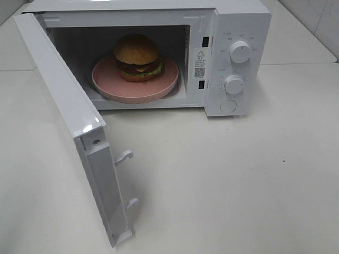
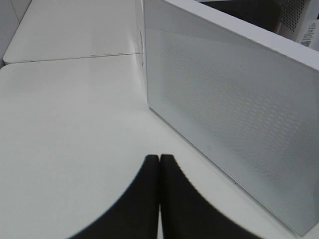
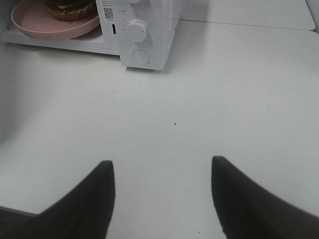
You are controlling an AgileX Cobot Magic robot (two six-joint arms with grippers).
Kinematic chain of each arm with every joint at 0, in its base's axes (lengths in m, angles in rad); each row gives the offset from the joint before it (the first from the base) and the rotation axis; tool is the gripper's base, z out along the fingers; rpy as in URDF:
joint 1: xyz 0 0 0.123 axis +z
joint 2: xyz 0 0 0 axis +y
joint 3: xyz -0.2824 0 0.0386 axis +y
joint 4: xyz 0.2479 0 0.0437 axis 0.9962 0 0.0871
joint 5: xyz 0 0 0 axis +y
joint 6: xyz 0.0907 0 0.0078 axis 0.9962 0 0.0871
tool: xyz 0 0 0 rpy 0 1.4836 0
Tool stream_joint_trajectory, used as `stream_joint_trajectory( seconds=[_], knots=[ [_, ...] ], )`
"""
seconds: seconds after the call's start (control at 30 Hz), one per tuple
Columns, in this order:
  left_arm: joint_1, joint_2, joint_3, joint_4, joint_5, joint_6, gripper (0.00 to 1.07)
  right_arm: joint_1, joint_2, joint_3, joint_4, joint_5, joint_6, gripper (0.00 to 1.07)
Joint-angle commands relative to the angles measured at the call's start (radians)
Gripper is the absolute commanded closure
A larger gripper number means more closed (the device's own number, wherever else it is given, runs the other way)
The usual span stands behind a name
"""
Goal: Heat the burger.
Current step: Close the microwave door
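The burger sits on a round pink plate inside the white microwave, whose door stands wide open toward the front left. In the right wrist view the burger and plate show at the frame's edge, far from my right gripper, which is open and empty over bare table. My left gripper is shut with nothing in it, low over the table beside the outer face of the open door. Neither gripper shows in the exterior view.
Two round knobs and a round button are on the microwave's right panel. The door's latch hooks stick out from its inner edge. A white table spreads in front.
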Motion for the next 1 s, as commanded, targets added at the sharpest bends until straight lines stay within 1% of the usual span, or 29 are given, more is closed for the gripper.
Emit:
stream_joint_trajectory(
  seconds=[0.03,0.07,0.1,0.13,0.17,0.2,0.23,0.27,0.33,0.37,0.4,0.43,0.47,0.5,0.53,0.57,0.6,0.63,0.67,0.7,0.73,0.8,0.83,0.87,0.9,0.93,0.97,1.0],
  knots=[
    [0.004,0.110,-0.009,-0.033,-0.139,0.068,1.06,-0.003,-0.026,0.002,-0.006,-0.016,-0.002,0.52],
    [0.004,0.110,-0.009,-0.033,-0.139,0.068,1.06,-0.003,-0.026,0.002,-0.006,-0.016,-0.002,0.52],
    [0.004,0.174,-0.009,-0.049,-0.196,0.099,1.06,-0.003,-0.026,0.002,-0.006,-0.016,-0.002,0.52],
    [0.004,0.207,-0.009,-0.058,-0.222,0.117,1.06,-0.003,-0.026,0.002,-0.006,-0.016,-0.002,0.52],
    [0.004,0.207,-0.009,-0.058,-0.222,0.117,1.06,-0.003,-0.026,0.002,-0.006,-0.016,-0.002,0.52],
    [0.004,0.269,-0.009,-0.075,-0.263,0.150,1.06,-0.003,-0.026,0.002,-0.006,-0.016,-0.002,0.52],
    [0.004,0.305,-0.009,-0.083,-0.282,0.166,1.06,-0.003,-0.026,0.002,-0.006,-0.016,-0.002,0.52],
    [0.004,0.305,-0.009,-0.083,-0.282,0.166,1.06,-0.003,-0.026,0.002,-0.006,-0.016,-0.002,0.52],
    [0.004,0.405,-0.009,-0.118,-0.343,0.211,1.06,-0.003,-0.026,0.002,-0.006,-0.016,-0.002,0.52],
    [0.004,0.405,-0.009,-0.118,-0.343,0.211,1.06,-0.003,-0.026,0.002,-0.006,-0.016,-0.002,0.52],
    [0.004,0.467,-0.009,-0.162,-0.377,0.256,1.06,-0.003,-0.026,0.002,-0.006,-0.016,-0.002,0.52],
    [0.004,0.502,-0.009,-0.192,-0.393,0.282,1.06,-0.003,-0.026,0.002,-0.006,-0.016,-0.002,0.52],
    [0.004,0.502,-0.009,-0.192,-0.393,0.282,1.06,-0.003,-0.026,0.002,-0.006,-0.016,-0.002,0.52],
    [0.004,0.571,-0.009,-0.270,-0.430,0.353,1.06,-0.003,-0.026,0.002,-0.006,-0.016,-0.002,0.52],
    [0.004,0.571,-0.009,-0.270,-0.430,0.353,1.06,-0.003,-0.026,0.002,-0.006,-0.016,-0.002,0.52],
    [0.004,0.630,-0.009,-0.343,-0.460,0.432,1.06,-0.003,-0.026,0.002,-0.006,-0.016,-0.002,0.52],
    [0.004,0.656,-0.009,-0.372,-0.470,0.466,1.06,-0.003,-0.026,0.002,-0.006,-0.016,-0.002,0.52],
    [0.004,0.656,-0.009,-0.372,-0.470,0.466,1.06,-0.003,-0.026,0.002,-0.006,-0.016,-0.002,0.52],
    [0.004,0.718,-0.009,-0.435,-0.491,0.551,1.06,-0.003,-0.026,0.002,-0.006,-0.016,-0.002,0.52],
    [0.004,0.748,-0.009,-0.458,-0.500,0.583,1.06,-0.003,-0.026,0.002,-0.006,-0.016,-0.002,0.52],
    [0.004,0.748,-0.009,-0.458,-0.500,0.583,1.06,-0.003,-0.026,0.002,-0.006,-0.016,-0.002,0.52],
    [0.004,0.852,-0.010,-0.586,-0.550,0.724,1.06,-0.003,-0.026,0.002,-0.006,-0.016,-0.002,0.52],
    [0.004,0.852,-0.010,-0.586,-0.550,0.724,1.06,-0.003,-0.026,0.002,-0.006,-0.016,-0.002,0.52],
    [0.004,0.872,-0.010,-0.611,-0.559,0.751,1.06,-0.003,-0.026,0.002,-0.006,-0.016,-0.002,0.52],
    [0.004,0.872,-0.010,-0.611,-0.559,0.751,1.06,-0.003,-0.026,0.002,-0.006,-0.016,-0.002,0.52],
    [0.004,0.913,-0.010,-0.666,-0.571,0.813,1.06,-0.003,-0.026,0.002,-0.006,-0.016,-0.002,0.52],
    [0.004,0.933,-0.011,-0.696,-0.575,0.846,1.06,-0.003,-0.026,0.002,-0.006,-0.016,-0.002,0.52],
    [0.004,0.933,-0.011,-0.696,-0.575,0.846,1.06,-0.003,-0.026,0.002,-0.006,-0.016,-0.002,0.52]
  ],
)
